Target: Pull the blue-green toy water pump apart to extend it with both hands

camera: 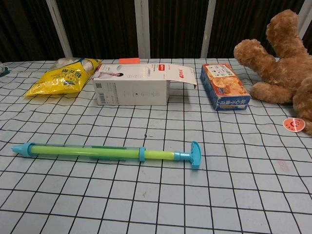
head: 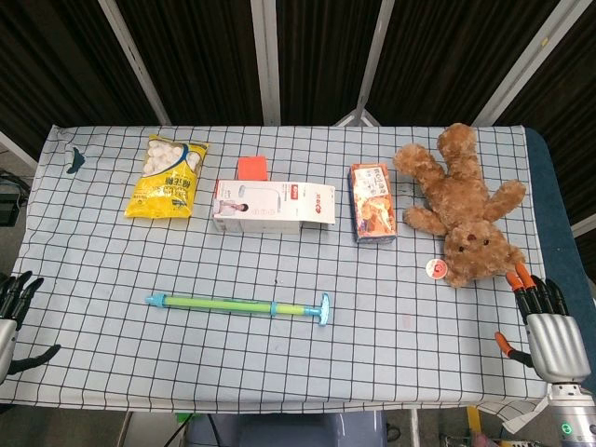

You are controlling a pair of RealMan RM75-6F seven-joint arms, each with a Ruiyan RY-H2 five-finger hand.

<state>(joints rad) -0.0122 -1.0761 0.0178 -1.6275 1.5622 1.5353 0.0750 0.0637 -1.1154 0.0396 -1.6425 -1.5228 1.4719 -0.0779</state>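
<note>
Blue-green toy water pump [head: 237,305] lies untouched at centre, seemingly unextended; left hand [head: 13,312] and right hand [head: 548,328] wait at the lower corners, fingers spread, holding nothing.

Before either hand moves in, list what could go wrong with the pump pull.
1. The pump lies flat on the cloth, low and thin; fingers may roll it away rather than grip it.
2. Both hands sit at the table's edges, left hand and right hand, apart from the pump, so both reaches are long.
3. The right hand starts beside the bear and could nudge it on the way.
</note>
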